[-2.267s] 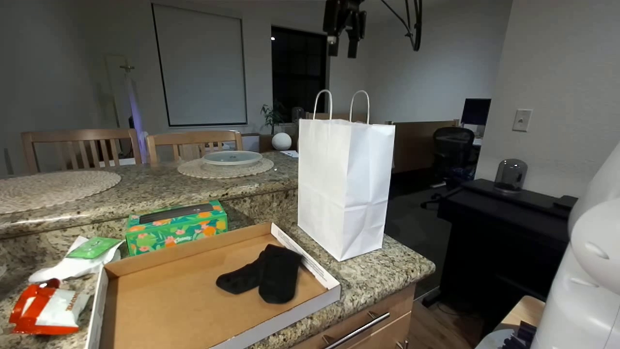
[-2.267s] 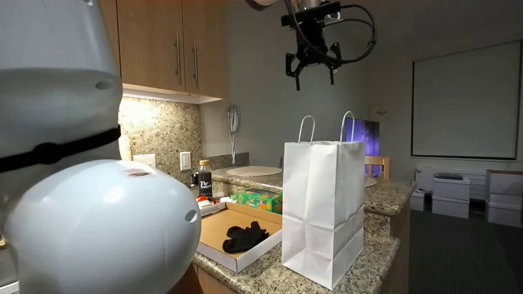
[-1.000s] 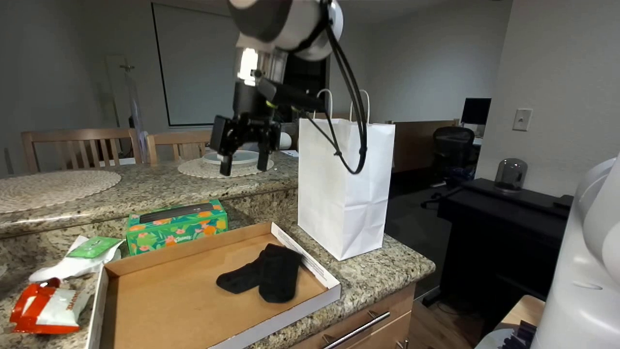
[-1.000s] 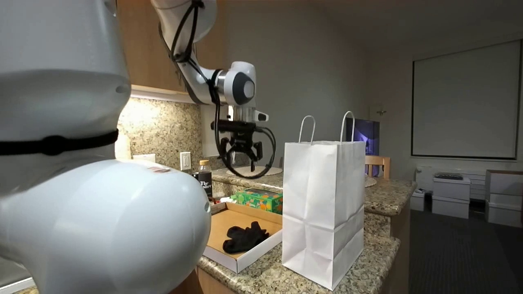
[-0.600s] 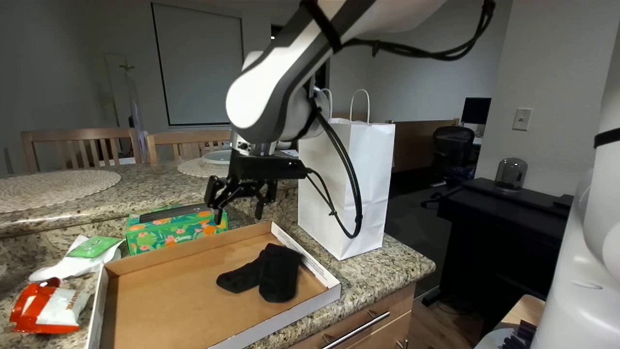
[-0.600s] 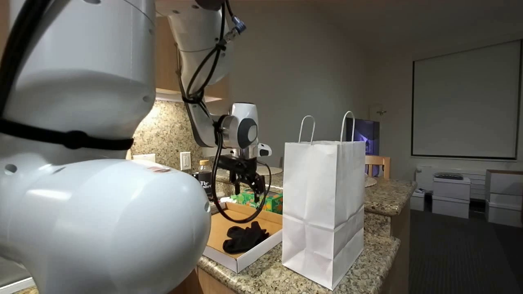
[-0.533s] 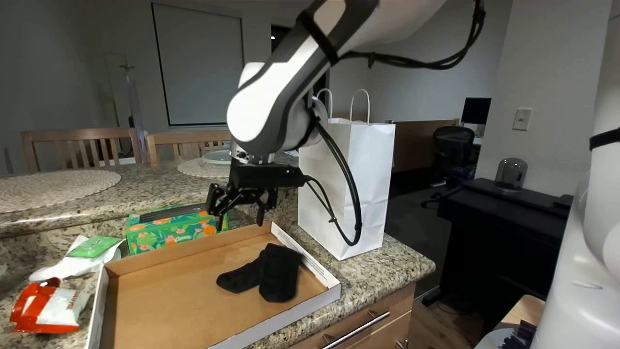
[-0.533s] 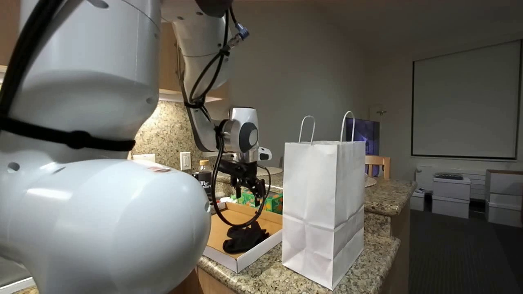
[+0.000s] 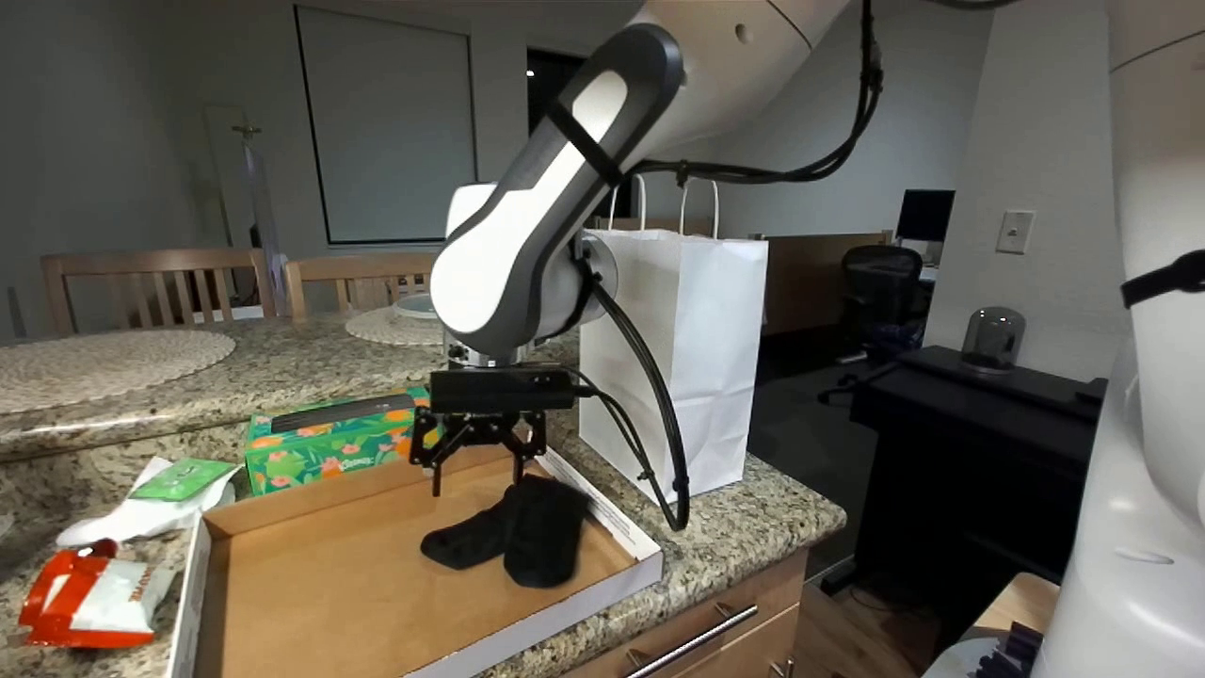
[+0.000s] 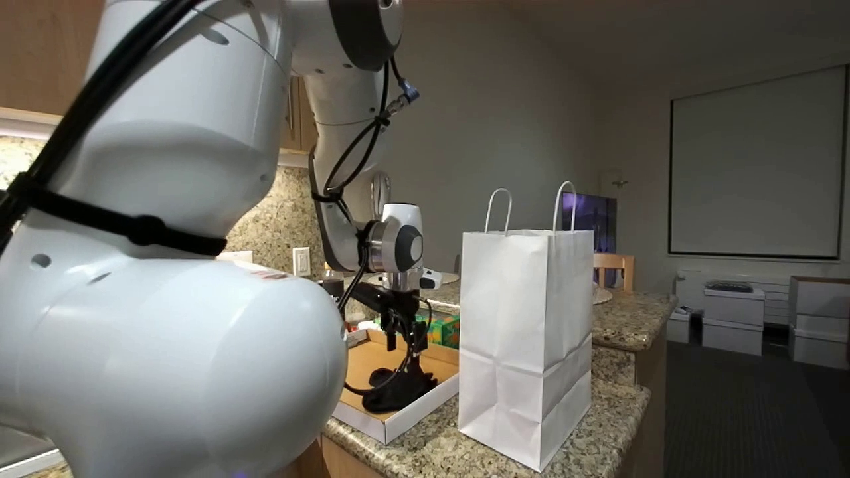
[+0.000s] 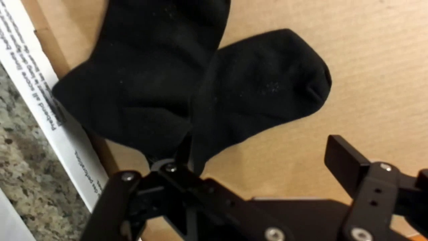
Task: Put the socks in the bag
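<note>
Socks (image 9: 518, 529) (black fabric) in cardboard tray (image 9: 358, 584) beside boxy bag (image 9: 713, 358).

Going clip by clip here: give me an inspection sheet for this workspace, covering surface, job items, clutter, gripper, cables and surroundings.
Surface: speckled stone counter, with a shallow cardboard tray on it.
Job's things: black socks overlapping in the tray; white paper bag upright beside it, inside not visible.
Clutter: floral tissue box, red-and-white packet and green packet, all outside the tray.
Gripper: open, low over the tray near the socks; contact with them cannot be told.
Cables: black, running along the arm, with a loop hanging beside the gripper.
Surroundings: wooden chairs behind a raised ledge; desk chair farther back.
</note>
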Available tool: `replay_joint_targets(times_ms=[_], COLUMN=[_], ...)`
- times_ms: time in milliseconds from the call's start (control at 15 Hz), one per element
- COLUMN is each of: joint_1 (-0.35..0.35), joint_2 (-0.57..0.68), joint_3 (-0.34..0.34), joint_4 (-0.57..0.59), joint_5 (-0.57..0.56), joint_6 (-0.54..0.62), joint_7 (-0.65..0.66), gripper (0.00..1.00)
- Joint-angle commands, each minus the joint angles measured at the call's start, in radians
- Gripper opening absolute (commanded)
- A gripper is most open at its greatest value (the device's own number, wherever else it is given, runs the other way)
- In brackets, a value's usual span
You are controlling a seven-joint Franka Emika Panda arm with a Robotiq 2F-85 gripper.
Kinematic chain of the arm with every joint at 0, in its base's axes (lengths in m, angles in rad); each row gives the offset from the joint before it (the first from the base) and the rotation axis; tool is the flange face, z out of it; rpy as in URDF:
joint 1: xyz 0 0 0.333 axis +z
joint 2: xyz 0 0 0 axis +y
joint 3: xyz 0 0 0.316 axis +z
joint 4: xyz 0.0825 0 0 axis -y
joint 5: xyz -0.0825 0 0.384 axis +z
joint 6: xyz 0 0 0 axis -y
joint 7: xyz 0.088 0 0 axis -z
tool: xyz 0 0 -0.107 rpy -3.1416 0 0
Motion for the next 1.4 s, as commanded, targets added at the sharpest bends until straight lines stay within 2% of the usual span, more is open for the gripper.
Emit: replay_joint_targets(times_ms=[0,333,400,533,1067,1333], joint_1=[0.043,0.040,0.039,0.041,0.028,0.014], joint_2=[0.030,0.089,0.106,0.131,0.121,0.091], joint_3=[-0.043,-0.055,-0.055,-0.056,-0.054,-0.035], joint_4=[0.029,0.077,0.091,0.114,0.164,0.180], joint_5=[-0.058,-0.050,-0.047,-0.045,-0.031,-0.011], joint_6=[-0.094,-0.208,-0.225,-0.255,-0.297,-0.315], joint_7=[0.145,0.226,0.229,0.227,0.193,0.129], gripper=[1.00,1.00,0.75,0.67,0.13,0.06])
